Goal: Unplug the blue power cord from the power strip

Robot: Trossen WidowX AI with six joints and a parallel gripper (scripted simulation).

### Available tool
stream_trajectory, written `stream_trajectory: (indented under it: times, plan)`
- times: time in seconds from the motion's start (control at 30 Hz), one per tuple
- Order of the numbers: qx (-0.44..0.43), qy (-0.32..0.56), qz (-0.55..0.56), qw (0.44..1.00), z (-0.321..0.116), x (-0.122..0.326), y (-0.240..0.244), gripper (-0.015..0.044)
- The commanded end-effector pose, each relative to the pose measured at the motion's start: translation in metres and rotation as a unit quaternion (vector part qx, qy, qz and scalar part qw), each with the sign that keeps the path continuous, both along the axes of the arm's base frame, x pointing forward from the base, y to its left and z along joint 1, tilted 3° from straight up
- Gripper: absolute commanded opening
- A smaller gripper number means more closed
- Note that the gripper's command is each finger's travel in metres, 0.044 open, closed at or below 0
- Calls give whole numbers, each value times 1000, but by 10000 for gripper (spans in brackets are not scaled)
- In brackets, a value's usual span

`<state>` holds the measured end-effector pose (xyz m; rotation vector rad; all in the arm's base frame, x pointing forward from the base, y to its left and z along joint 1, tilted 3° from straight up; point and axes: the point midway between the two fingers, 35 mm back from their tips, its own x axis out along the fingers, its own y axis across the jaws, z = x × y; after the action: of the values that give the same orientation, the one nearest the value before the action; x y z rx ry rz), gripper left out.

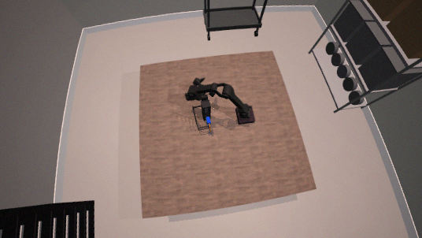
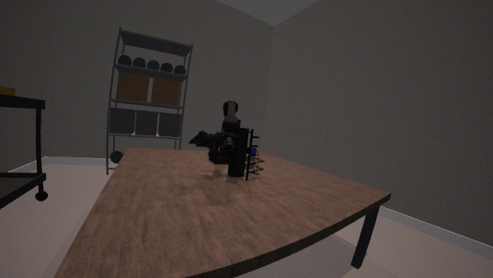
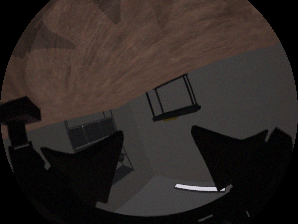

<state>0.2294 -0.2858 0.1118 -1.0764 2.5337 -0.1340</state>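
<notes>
Wide-open claw (image 3: 158, 132) (image 2: 197, 139) (image 1: 200, 80) points away from the blue plug (image 1: 208, 120) (image 2: 253, 150).

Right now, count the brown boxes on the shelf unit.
2: one on the left, one on the right, sharing the shelf unit's middle level. Others may hide behind.

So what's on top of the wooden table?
The black robot arm stands there, with a wire frame and something small and blue by it. Whatever the arm covers can't be seen.
</notes>
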Motion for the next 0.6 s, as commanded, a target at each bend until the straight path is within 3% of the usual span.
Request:
stream_trajectory:
  times: [0.0, 0.27, 0.57]
  plan:
    - [-1, -1, -1, 1000, 0, 0, 0, 374]
    - [-39, -69, -48, 996, 14, -15, -9, 164]
    - [-84, -200, -97, 971, 11, -14, -6, 160]
